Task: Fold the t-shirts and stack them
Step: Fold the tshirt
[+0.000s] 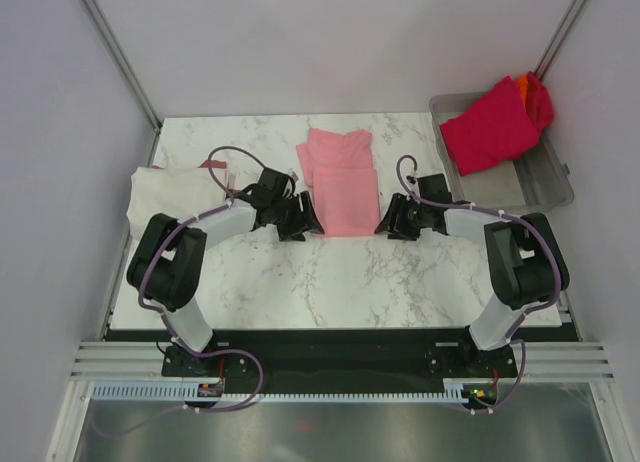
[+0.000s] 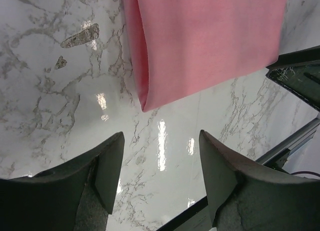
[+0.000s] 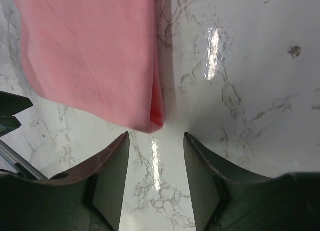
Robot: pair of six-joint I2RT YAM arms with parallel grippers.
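Observation:
A light pink t-shirt lies folded into a long strip in the middle of the marble table. My left gripper stands open at its near left corner, nothing between the fingers. At the near right corner my right gripper is open too, just short of the cloth. A cream-white t-shirt lies folded at the table's left edge, with a bit of dark red cloth showing behind it. Crimson and orange t-shirts sit heaped in the tray.
The grey plastic tray stands at the back right of the table. White walls close in the left, right and back sides. The black edge of the table runs in front of both arm bases.

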